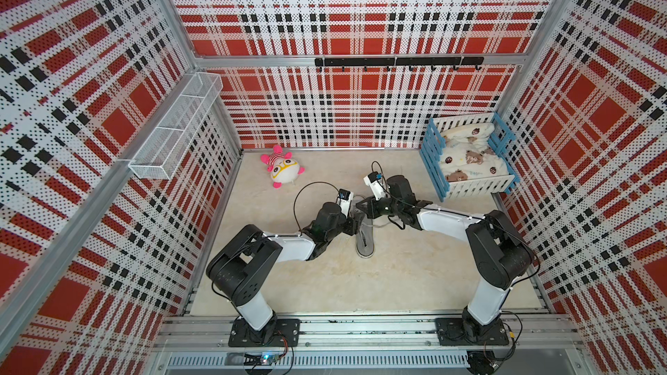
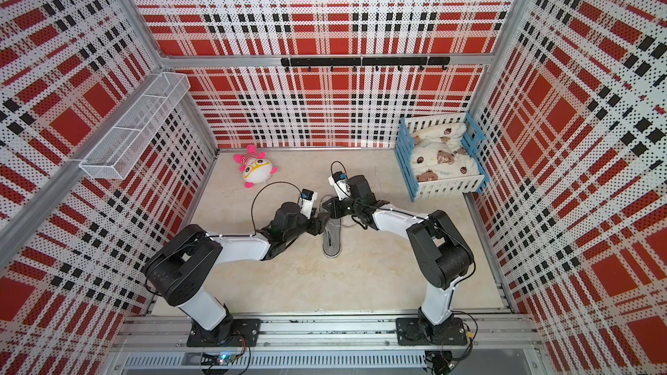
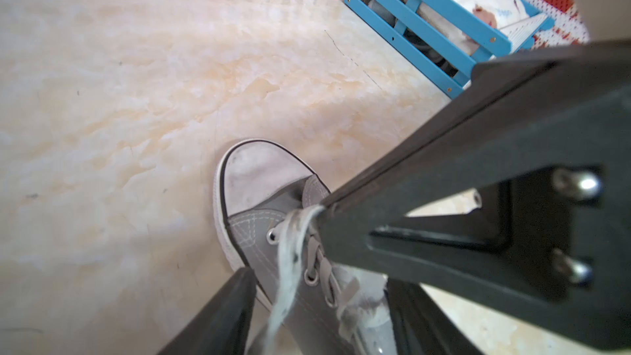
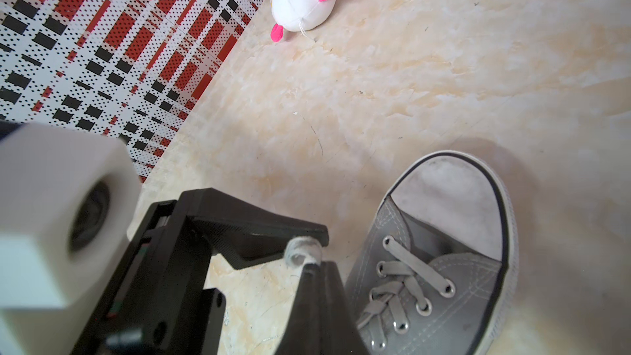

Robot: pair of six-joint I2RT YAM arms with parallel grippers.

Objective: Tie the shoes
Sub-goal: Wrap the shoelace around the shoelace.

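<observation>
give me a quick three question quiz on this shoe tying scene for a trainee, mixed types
1. True or false: the right gripper is shut on a long pale grey lace of the grey canvas sneaker with the white rubber toe cap.
2. The sneaker's toe points toward: A) the arm bases; B) the back wall; C) the right side wall.
3. Fill in: on the left gripper, the jaws stand ___, with a lace strand between them.
Key: 1 true; 2 B; 3 open.
</observation>
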